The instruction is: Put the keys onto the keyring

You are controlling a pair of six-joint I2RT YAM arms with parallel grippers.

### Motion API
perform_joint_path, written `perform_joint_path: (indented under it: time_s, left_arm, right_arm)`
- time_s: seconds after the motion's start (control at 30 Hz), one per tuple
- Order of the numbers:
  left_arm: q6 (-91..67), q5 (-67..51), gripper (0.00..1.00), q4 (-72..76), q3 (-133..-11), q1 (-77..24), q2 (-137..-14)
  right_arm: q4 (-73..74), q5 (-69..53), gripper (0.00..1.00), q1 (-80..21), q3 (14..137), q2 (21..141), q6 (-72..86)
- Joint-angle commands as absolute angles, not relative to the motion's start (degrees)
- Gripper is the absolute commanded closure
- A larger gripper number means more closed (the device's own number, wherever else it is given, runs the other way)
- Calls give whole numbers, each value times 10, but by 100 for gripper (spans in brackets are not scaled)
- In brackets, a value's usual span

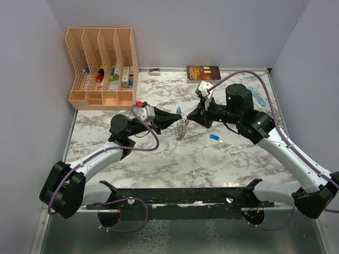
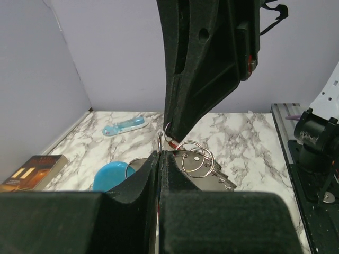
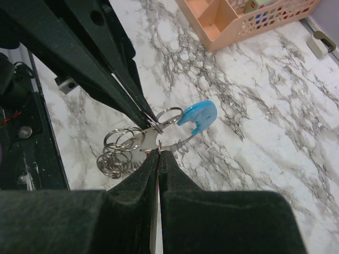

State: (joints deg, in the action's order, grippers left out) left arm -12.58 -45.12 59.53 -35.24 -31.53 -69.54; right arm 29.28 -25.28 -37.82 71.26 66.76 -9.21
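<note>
Rack (image 1: pixel 103 66) sits far left, at the back of the surface (image 1: pixel 175 164).
Left tool (image 1: pixel 176 123): jaws closed, pinching a wire ring of the keyring (image 1: pixel 181 130).
Keyring: at centre, between the two tool tips. Loose rings bunch below and a light-blue strap (image 3: pixel 198 116) sticks out to one side.
Right tool (image 1: pixel 191 118): jaws closed, tips against the same ring, with a red fleck at the tips. Cannot tell what it pinches.
Blue key (image 1: pixel 214 137): lies on the surface just right of the tools, apart from the keyring.

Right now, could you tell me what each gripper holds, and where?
The left gripper pinches the keyring by a thin metal loop near its top; the right gripper is closed with its tips against the same loop, but I cannot tell what it pinches. The bunch hangs between them.
</note>
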Motion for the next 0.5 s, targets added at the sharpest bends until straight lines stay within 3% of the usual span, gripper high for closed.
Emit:
perform_joint_path:
  time_s: [0.0,0.47]
  left_arm:
    - [-115,-428,100,614,-374,-319,-691]
    - [-87,-425,100,599,-372,-322,-688]
  right_arm:
    - [261,-266,99,-402,740,669,-70]
    - [250,-238,99,-424,740,675,-46]
